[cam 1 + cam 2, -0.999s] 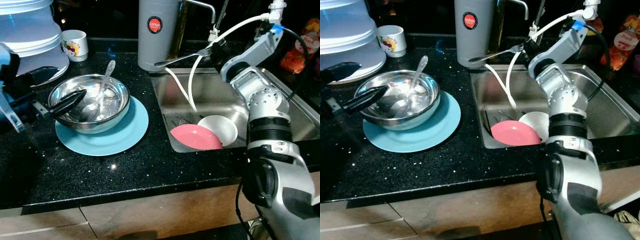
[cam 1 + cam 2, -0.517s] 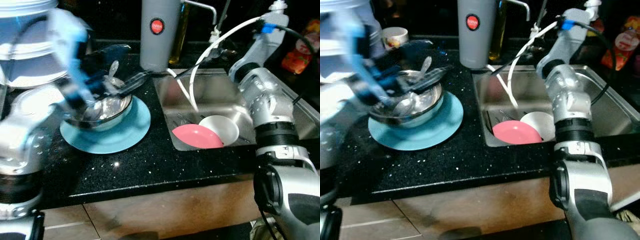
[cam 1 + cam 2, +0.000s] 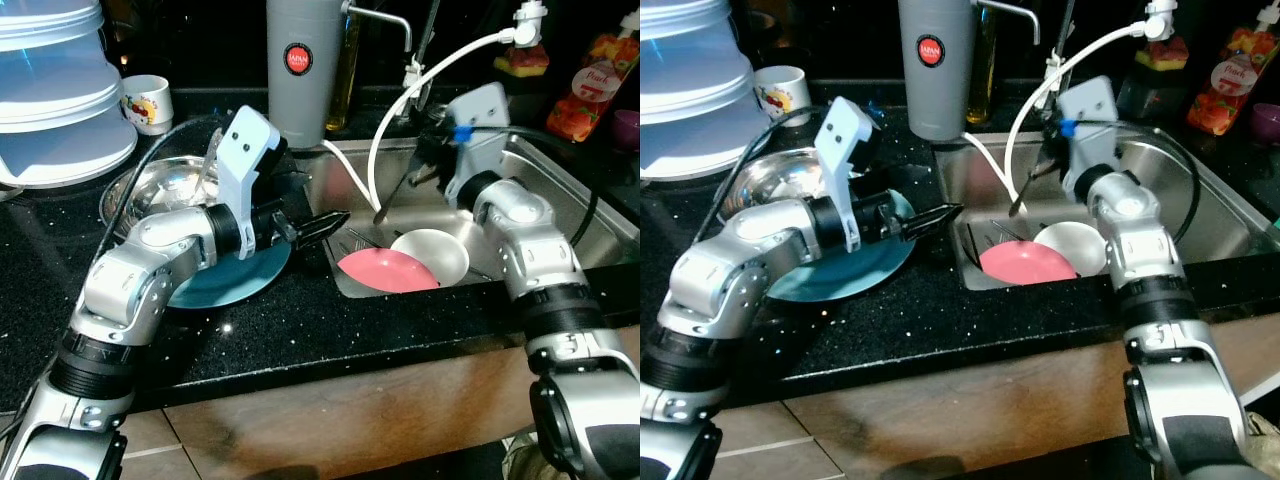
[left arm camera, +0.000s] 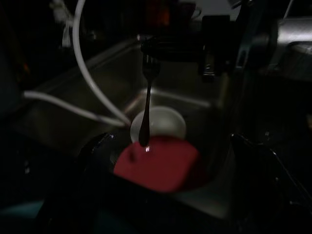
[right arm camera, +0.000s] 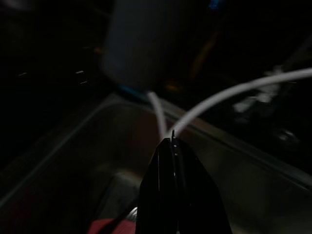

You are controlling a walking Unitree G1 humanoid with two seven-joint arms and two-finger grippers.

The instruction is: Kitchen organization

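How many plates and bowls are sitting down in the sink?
2: a pink plate at the sink's front, and a white bowl touching it on its right side. More might hide underneath them.

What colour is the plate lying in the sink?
Pink. The plate lies beside a white bowl; the left eye view shows it best.

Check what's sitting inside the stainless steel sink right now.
In the stainless steel sink: a pink plate, a white bowl beside it, some cutlery behind, and white hoses trailing in. The right gripper dangles a fork above. The plate covers whatever lies beneath.
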